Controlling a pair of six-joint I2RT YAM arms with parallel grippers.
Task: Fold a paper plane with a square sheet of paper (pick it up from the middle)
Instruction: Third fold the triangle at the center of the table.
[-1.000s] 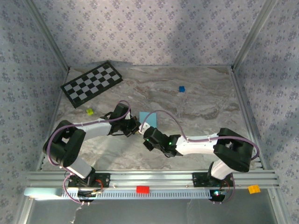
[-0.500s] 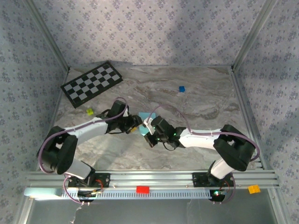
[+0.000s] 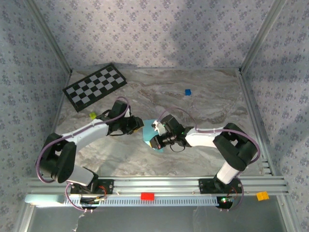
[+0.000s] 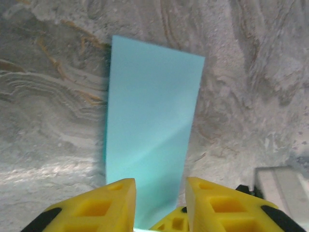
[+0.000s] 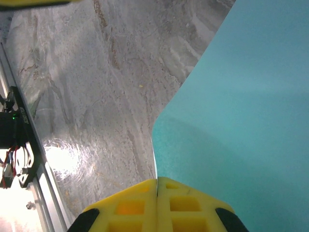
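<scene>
The square sheet of paper is light sky-blue and bent, lifted off the marble table between my two grippers. My right gripper is shut on one edge of it; in the right wrist view the sheet fans up and right from the closed yellow jaws. My left gripper meets it from the left. In the left wrist view its yellow fingers stand apart, and the sheet runs as a long strip away from the gap. The paper plane is out of view.
A black-and-white checkerboard lies at the back left. A tiny dark-blue cube sits at the back, and a small yellow-green piece lies left of the left arm. Red and orange bricks rest on the front rail.
The left jaws, shut a second ago, now stand apart. The left arm has reached slightly further back, and the right wrist has turned, lifting and bending the sheet.
</scene>
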